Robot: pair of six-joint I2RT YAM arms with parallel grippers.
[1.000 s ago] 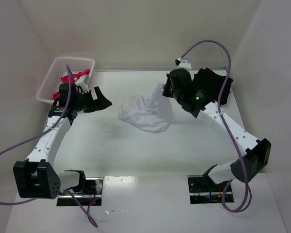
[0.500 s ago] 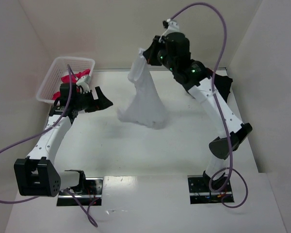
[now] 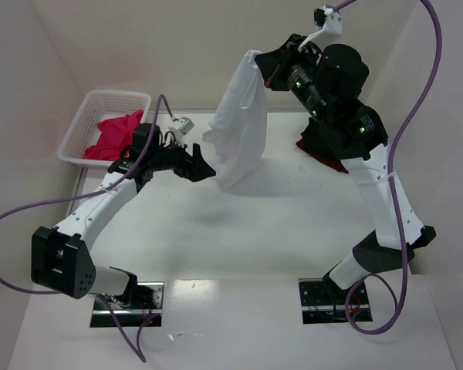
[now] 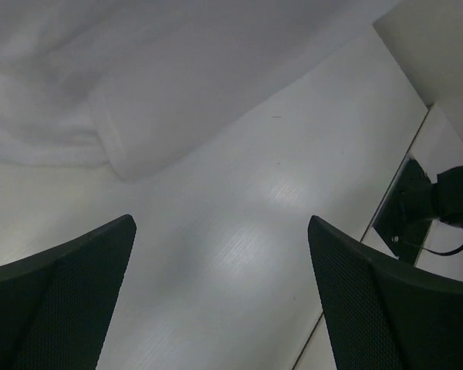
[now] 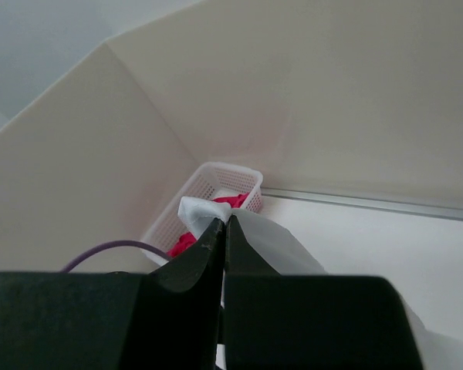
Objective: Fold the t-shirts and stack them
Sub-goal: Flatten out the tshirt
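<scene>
So the right tool [image 3: 272, 71] is way up at about 12 o'clock over the table [image 3: 239, 247], clamped on a small nip of the white shirt [image 3: 241, 127]. The shirt hangs from it in one long bunched drape, and the bottom end looks like it just brushes the table. The left tool [image 3: 204, 165] sits low at roughly 9 o'clock of that drape, fingers wide apart, holding nothing, just beside the lower edge. First thing I'd worry about is that pinch: in the right wrist view only a little tuft of cloth pokes past the tips, so a quick swing could pull it free and drop the whole shirt in a heap. Second, the shirt isn't spread at all, it's doubled over itself. When the left tool goes in it could easily bite several layers, or a sleeve rather than the hem, and then you get a twisted mess instead of something flat to fold. It could also close on air, since in the left wrist view the cloth sits beyond the fingers, not between them. And if the bottom drags on the table while the arms move, it may roll under itself. The pink shirts [image 3: 112, 132] in the basket [image 3: 92, 102] at 10 o'clock are well apart from all this. The dark red shirt [image 3: 312, 149] at 2 o'clock is right by the right arm though, so a low sweep could knock it.
</scene>
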